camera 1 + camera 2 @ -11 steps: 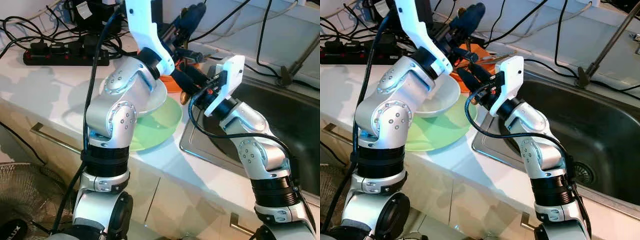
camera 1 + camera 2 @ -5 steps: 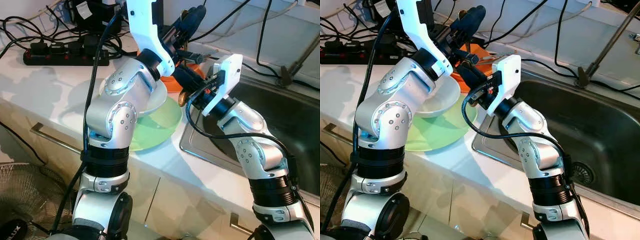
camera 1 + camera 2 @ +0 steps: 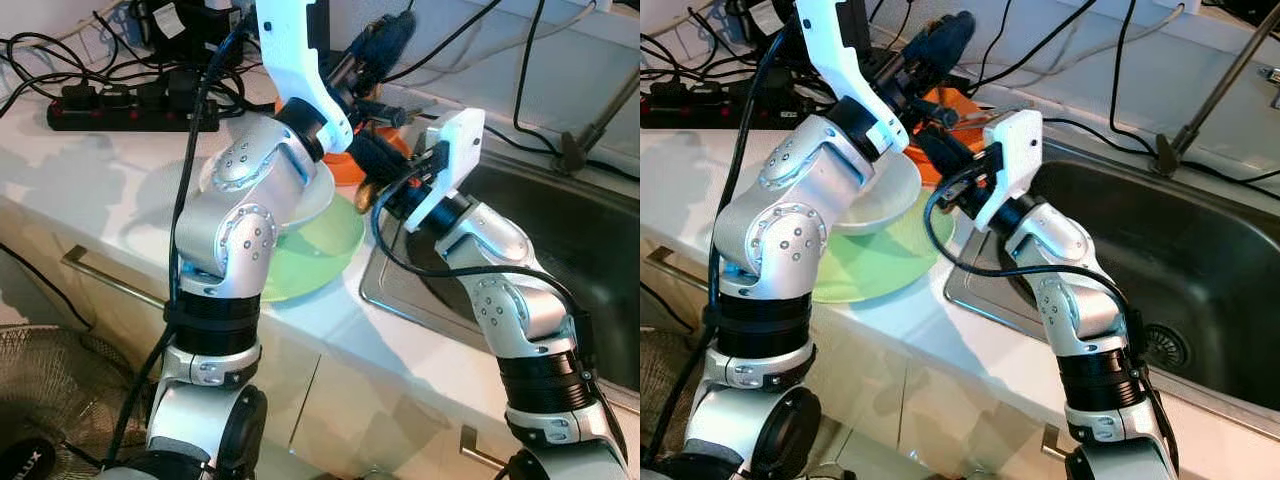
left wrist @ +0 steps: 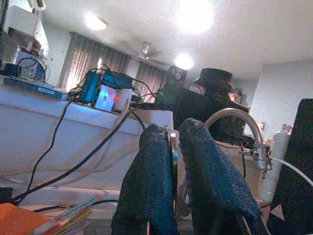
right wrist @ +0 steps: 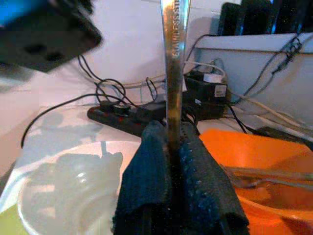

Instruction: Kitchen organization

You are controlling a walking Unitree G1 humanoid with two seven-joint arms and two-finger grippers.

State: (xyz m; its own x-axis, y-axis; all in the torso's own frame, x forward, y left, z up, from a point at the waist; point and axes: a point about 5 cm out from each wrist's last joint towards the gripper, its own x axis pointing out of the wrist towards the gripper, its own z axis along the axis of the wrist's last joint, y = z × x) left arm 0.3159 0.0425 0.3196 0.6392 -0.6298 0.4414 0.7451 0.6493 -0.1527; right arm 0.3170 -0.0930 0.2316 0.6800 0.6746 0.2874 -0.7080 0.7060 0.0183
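A power strip is lying at the left of the counter. A white bowl is resting on a green plate, partly hidden by the left arm. The left gripper is raised above the orange dish, clenched on a thin metal piece (what it is cannot be told). Just beside it, the right gripper is clamped on a steel handle, held above the bowl and dish. The sink is lying to the right
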